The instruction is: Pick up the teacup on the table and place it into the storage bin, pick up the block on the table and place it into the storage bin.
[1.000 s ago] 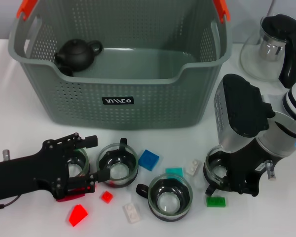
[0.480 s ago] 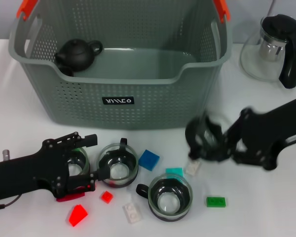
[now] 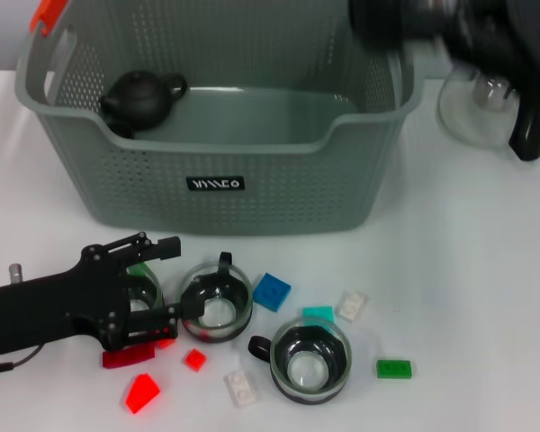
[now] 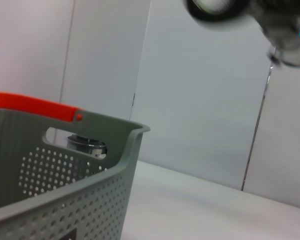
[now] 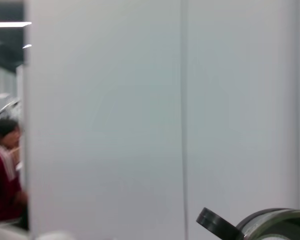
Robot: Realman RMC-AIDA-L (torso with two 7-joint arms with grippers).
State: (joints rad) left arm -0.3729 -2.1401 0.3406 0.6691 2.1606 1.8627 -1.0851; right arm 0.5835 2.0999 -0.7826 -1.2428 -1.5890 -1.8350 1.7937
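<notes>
The right pincer, blurred, its grip impossible to tell, carries a teacup above the storage bin's far right corner; the bin's hollow lies just below and inward.

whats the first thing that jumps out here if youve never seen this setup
The big grey-green storage bin fills the back of the table, a black teapot in its left corner. Above its right rim the right gripper is a dark blur carrying a teacup. In front, the left gripper lies low beside glass teacups among scattered coloured blocks.
</notes>
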